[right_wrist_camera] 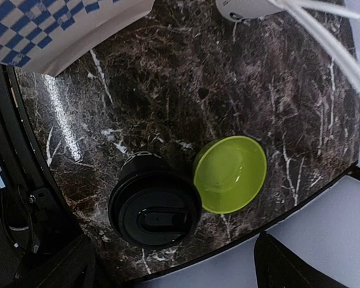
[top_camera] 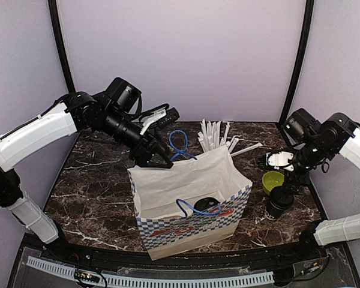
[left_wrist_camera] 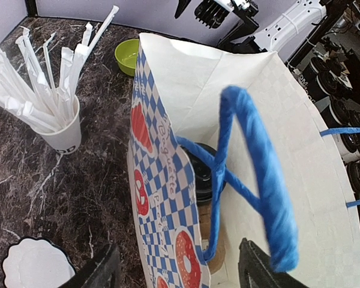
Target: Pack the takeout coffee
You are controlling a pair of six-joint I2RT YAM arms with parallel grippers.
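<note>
Left pincer (left_wrist_camera: 179,264) stands open at the bag's rear rim. Its fingers (left_wrist_camera: 99,270) straddle the checkered wall, one outside and one inside the mouth, and I cannot tell whether either touches the paper. Right pincer (right_wrist_camera: 171,246) hangs spread wide over the right end of the desk, with nothing between its jaws.

The dark marble desk (top_camera: 90,180) carries everything. A broad stretch of bare marble runs from the bag to the left edge, and a much narrower strip lies on the bag's right.

The paper bag (top_camera: 192,227) stands upright and open-mouthed mid-desk, with its front wall at the near edge. Its rear blue handle (top_camera: 179,144) rises just beside the left pincer.

A white cup of wrapped straws (left_wrist_camera: 63,135) stands near the rear edge, behind the bag's right rear corner, with the straws fanning outward.

One black lidded coffee cup (top_camera: 209,201) sits upright on the bag's floor. The other coffee cup (right_wrist_camera: 155,207) stands on the desk by the near right corner, below the right pincer and close to both edges.

The lime-green bowl (right_wrist_camera: 231,174) sits against that cup on its rear side, near the right edge.

A small white scalloped piece (left_wrist_camera: 33,267) lies flat on the marble just beside the left pincer's outer finger.
</note>
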